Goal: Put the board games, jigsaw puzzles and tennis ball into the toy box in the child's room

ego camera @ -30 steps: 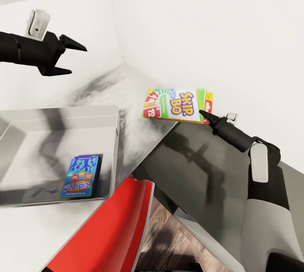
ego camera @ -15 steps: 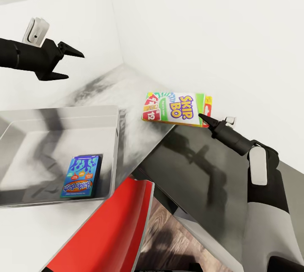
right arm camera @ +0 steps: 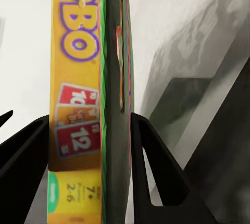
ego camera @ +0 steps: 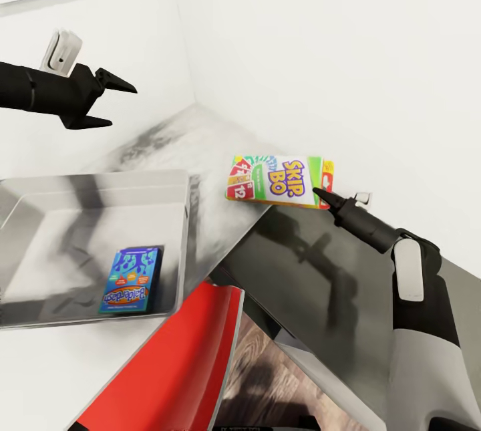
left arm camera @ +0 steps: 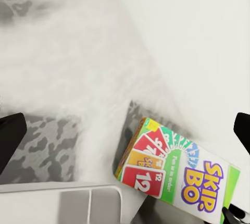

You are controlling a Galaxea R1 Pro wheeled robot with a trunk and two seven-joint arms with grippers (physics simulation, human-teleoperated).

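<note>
Grip on one Skip-Bo box, one Balderdash box already in the toy box.

In the right wrist view we see the right gripper (right arm camera: 88,146) clamped on the Skip-Bo box (right arm camera: 86,94), a finger (right arm camera: 156,166) pressed to each face; from the head view its tip (ego camera: 319,194) meets the box (ego camera: 280,180) at the end nearest the wall, and the box hangs lifted above the far edge of the table (ego camera: 200,144). Our left gripper (ego camera: 110,100) hovers spread wide and empty above the table's far corner. We count two board games: the one held, and the Balderdash box (ego camera: 131,279) lying flat near the front right corner of the toy box (ego camera: 184,217).
</note>
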